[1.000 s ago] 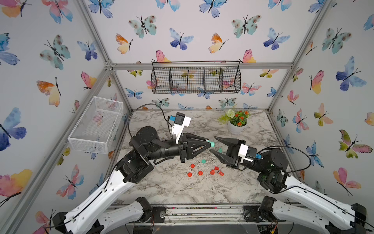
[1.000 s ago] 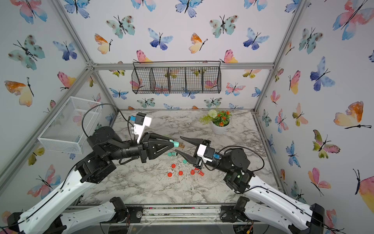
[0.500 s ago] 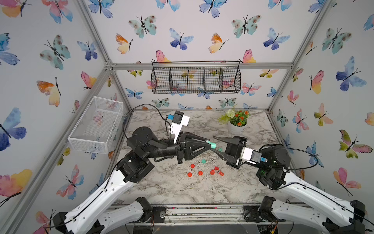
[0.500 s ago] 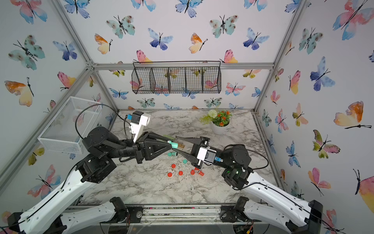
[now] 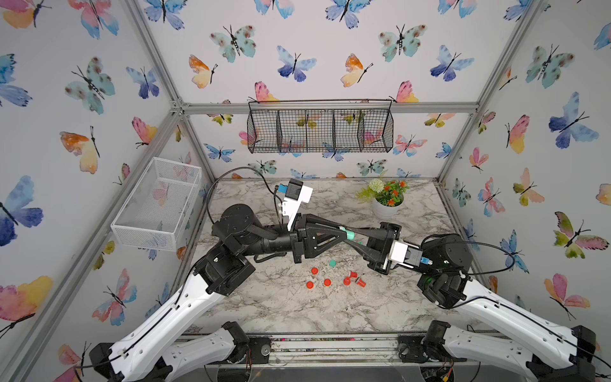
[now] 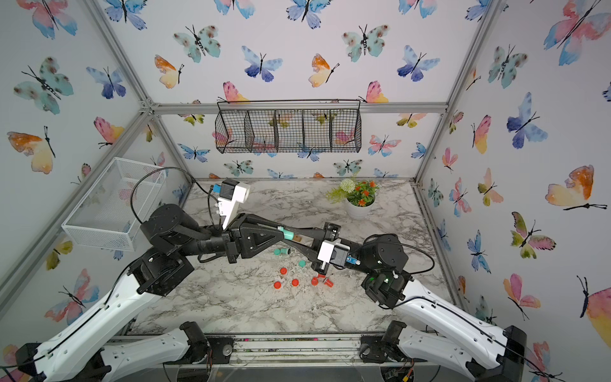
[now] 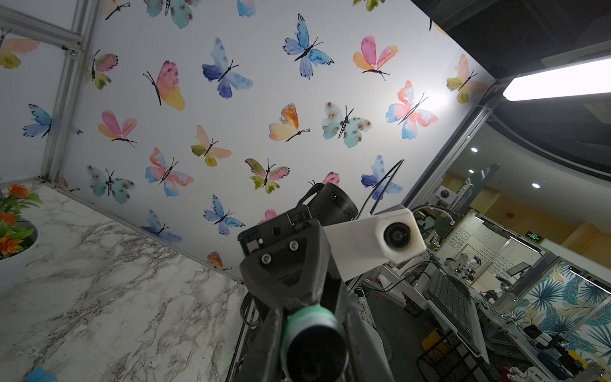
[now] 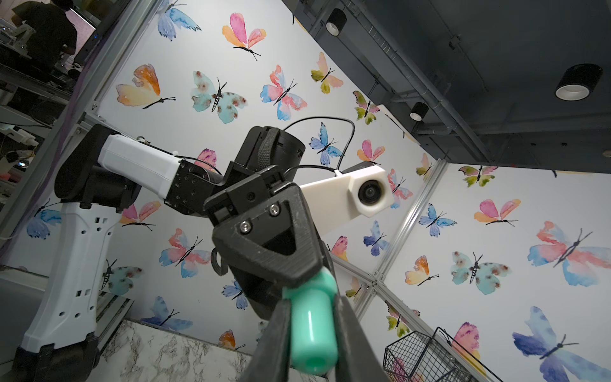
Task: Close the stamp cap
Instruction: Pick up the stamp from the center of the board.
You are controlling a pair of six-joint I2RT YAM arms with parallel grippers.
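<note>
A teal stamp [image 5: 349, 234] [image 6: 288, 234] hangs level above the middle of the marble table [image 5: 281, 304], caught between both grippers. My left gripper [image 5: 344, 230] [image 7: 312, 337] is shut on one end of it; that wrist view shows a teal ring with a dark round face [image 7: 314, 344]. My right gripper [image 5: 354, 236] [image 8: 312, 334] comes from the opposite side and is closing on the smooth teal barrel [image 8: 312, 324], which has a flange at the left gripper's end. Where the cap meets the body is hidden by the fingers.
Several small red pieces [image 5: 327, 282] and a teal piece [image 5: 332, 263] lie on the table under the grippers, and another teal stamp [image 6: 281, 251] lies nearby. A flower pot [image 5: 386, 206] stands at the back right. A white wire basket [image 5: 158, 205] hangs left, a black one [image 5: 320, 127] on the back wall.
My right gripper has moved left to meet the left gripper and its jaws are closing on the protruding teal stamp. The left gripper has kept its grip and barely shifted.
</note>
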